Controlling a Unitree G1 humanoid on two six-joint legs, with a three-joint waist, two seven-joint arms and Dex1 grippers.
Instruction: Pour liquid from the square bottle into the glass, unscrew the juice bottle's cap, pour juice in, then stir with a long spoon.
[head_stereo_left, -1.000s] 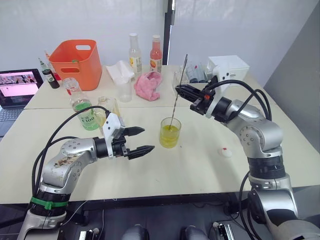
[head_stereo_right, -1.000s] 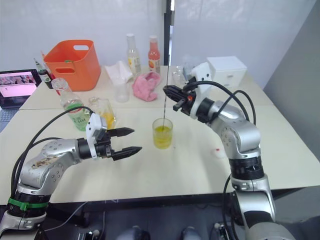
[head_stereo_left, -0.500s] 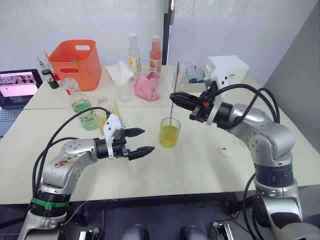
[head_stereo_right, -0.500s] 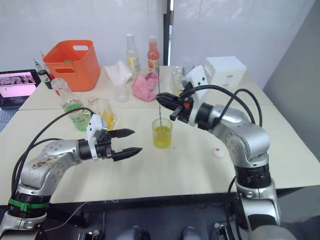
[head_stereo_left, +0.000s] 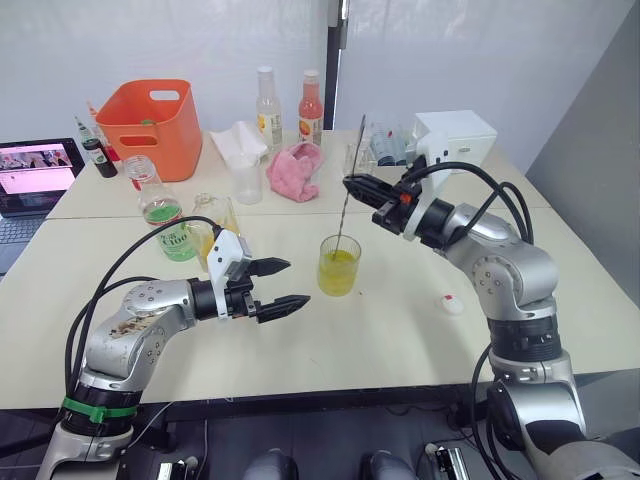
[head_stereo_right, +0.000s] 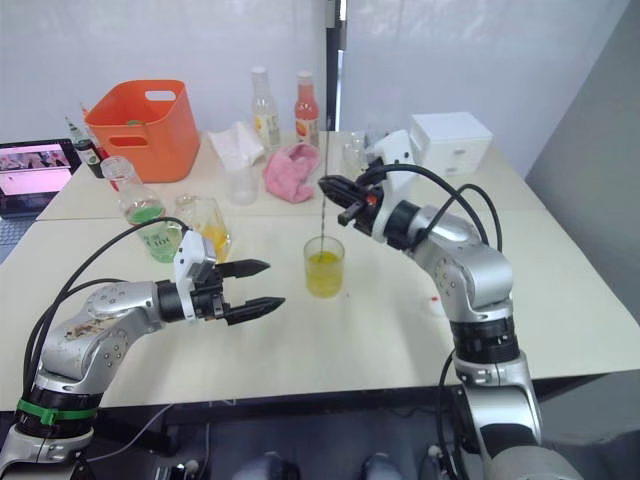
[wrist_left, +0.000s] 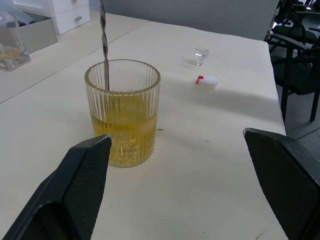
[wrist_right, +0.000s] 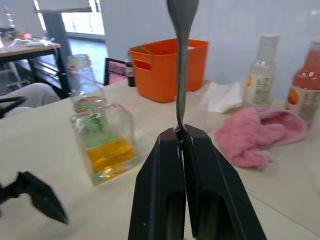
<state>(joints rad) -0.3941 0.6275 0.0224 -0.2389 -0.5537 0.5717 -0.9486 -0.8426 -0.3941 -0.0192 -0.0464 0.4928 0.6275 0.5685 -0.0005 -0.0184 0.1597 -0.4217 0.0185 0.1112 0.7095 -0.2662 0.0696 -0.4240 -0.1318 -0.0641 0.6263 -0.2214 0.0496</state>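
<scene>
The glass (head_stereo_left: 339, 265), ribbed and half full of yellow-green liquid, stands mid-table. The long spoon (head_stereo_left: 343, 222) leans in it, bowl end up, twisted stem (wrist_left: 104, 40) rising past the rim. My right gripper (head_stereo_left: 350, 183) is shut on the spoon's upper stem (wrist_right: 181, 60), above and slightly right of the glass. To the glass's left my left gripper (head_stereo_left: 292, 282) hovers open, holding nothing, its fingers facing the glass (wrist_left: 122, 112). The square bottle (head_stereo_left: 212, 225) with orange liquid and the uncapped juice bottle (head_stereo_left: 165, 215) stand at left. The cap (head_stereo_left: 454, 303) lies on the table at right.
An orange basket (head_stereo_left: 155, 125), a laptop (head_stereo_left: 35, 175), a tissue wad (head_stereo_left: 238, 140), a frosted cup (head_stereo_left: 250, 183), a pink cloth (head_stereo_left: 298, 168), two tall bottles (head_stereo_left: 268, 105) and a white box (head_stereo_left: 455, 135) line the back. A tiny glass (wrist_left: 201, 52) stands near the cap.
My right gripper swung the spoon's top leftward and lower, then back up to the right, moving the stem around in the glass. The left arm stayed where it was.
</scene>
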